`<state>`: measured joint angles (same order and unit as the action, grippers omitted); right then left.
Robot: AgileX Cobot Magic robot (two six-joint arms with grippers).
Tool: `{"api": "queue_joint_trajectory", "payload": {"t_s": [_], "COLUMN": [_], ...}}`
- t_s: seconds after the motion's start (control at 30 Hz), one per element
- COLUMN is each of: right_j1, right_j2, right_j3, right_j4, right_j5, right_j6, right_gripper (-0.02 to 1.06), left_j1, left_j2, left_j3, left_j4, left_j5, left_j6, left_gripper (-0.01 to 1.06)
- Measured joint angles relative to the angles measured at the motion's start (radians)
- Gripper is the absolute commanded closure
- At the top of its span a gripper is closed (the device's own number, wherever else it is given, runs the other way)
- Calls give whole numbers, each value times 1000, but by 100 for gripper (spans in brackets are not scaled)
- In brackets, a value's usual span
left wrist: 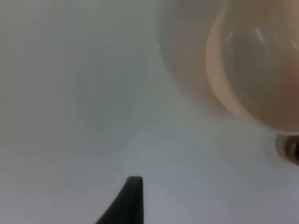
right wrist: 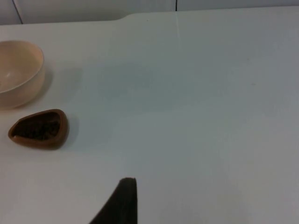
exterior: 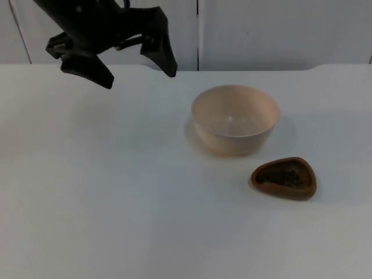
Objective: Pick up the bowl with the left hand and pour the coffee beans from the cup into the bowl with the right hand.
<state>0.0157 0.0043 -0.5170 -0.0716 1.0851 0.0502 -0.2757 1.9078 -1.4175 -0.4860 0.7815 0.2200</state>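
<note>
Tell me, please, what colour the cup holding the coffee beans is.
The cup is brown, clearest in the top view.

We see the bowl [exterior: 235, 119] upright on the table [exterior: 116, 203], right of centre. The cup [exterior: 285, 178] stands on the table nearer to us and to the right of the bowl, just beside it and apart from it; the beans [exterior: 283, 175] lie in the cup. The left gripper [exterior: 139, 68] hangs above the far left of the table, left of the bowl and farther back. Behind the table stands the wall [exterior: 261, 29].
</note>
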Motion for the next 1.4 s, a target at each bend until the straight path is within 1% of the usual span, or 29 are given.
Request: {"api": "queue_joint_trajectory", "payload": {"t_s": [0.1, 0.17, 0.33, 0.57, 0.7, 0.93, 1.17, 1.4], "right_j1": [0, 0, 0, 0, 0, 0, 0, 0], "right_j2": [0, 0, 0, 0, 0, 0, 0, 0], "right_j3": [0, 0, 0, 0, 0, 0, 0, 0], "right_j4": [0, 0, 0, 0, 0, 0, 0, 0], "right_j5": [0, 0, 0, 0, 0, 0, 0, 0], "right_j6": [0, 0, 0, 0, 0, 0, 0, -2], "right_gripper": [-1, -1, -1, -1, -1, -1, -1, -1], "left_j1": [-2, -2, -2, -4, -22, -26, -29, -58], "left_j2": [69, 89, 203, 283, 336, 415, 455, 493], "left_j3": [-61, -84, -191, -265, -318, -365, -365, -365], "left_j4": [-25, -25, -31, -35, -40, -46, -49, -49], "left_j5": [0, 0, 0, -8, -10, -10, -11, -31], "left_j6": [-18, -27, -78, -111, -115, -116, -114, -97], "left_gripper": [4, 4, 4, 4, 4, 4, 4, 4]}}
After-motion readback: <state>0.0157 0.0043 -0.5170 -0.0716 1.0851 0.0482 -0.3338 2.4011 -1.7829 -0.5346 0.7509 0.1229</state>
